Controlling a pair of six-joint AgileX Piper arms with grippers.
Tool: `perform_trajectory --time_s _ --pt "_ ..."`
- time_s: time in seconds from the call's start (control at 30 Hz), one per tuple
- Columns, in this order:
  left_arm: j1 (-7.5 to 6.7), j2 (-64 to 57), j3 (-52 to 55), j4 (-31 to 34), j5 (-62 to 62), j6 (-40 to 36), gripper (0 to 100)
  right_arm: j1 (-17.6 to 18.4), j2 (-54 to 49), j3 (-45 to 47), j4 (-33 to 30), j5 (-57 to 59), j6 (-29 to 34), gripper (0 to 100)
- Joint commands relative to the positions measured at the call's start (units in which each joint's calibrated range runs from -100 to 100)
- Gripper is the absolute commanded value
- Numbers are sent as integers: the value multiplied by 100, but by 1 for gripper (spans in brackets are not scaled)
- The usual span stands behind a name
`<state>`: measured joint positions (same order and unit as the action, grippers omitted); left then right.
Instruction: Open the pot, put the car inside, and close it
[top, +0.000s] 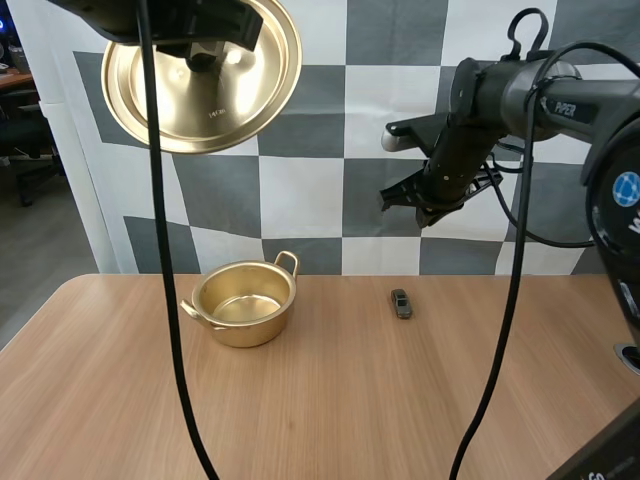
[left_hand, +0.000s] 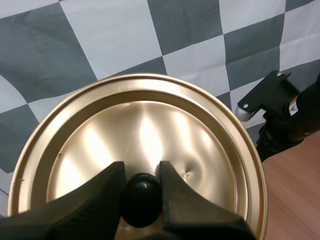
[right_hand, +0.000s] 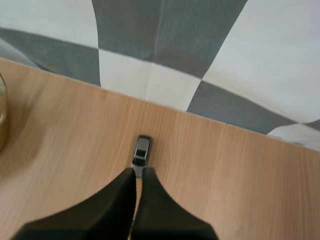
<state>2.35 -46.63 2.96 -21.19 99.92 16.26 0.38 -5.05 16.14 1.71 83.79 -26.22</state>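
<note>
Lid knob (left_hand: 141, 200) inside left gripper (left_hand: 141, 171)

L end effector (left_hand: 141, 176) clamped, R arm (top: 500, 95) raised

Pale wooden table (top: 350, 400). Bore a lidless golden pot (top: 245, 325), upright, handles out to either side. Bore also a small dark toy car (top: 401, 303), off to the pot's right, well apart from it.
</note>
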Motion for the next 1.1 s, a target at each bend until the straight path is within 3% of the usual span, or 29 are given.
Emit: perform_trajectory --time_s 0.0,0.03,0.07,0.43,0.53,0.77,1.07 --pt "0 -1 5 -80 8 17 0 0 130 6 -11 437 -57 74" --pt "0 -1 5 -87 8 17 0 0 177 6 -24 460 -106 92" --pt "0 -1 5 -98 8 17 0 0 193 6 -24 460 -107 100" --pt "0 -1 5 -97 8 46 0 0 192 6 71 -1342 -96 100" --pt "0 -1 5 -97 8 46 0 0 192 16 157 -1080 -197 100" --pt "0 -1 14 -76 8 59 0 0 846 16 1106 -653 -772 100" --pt "0 -1 32 -65 8 59 0 0 1844 16 1081 -667 -803 100"
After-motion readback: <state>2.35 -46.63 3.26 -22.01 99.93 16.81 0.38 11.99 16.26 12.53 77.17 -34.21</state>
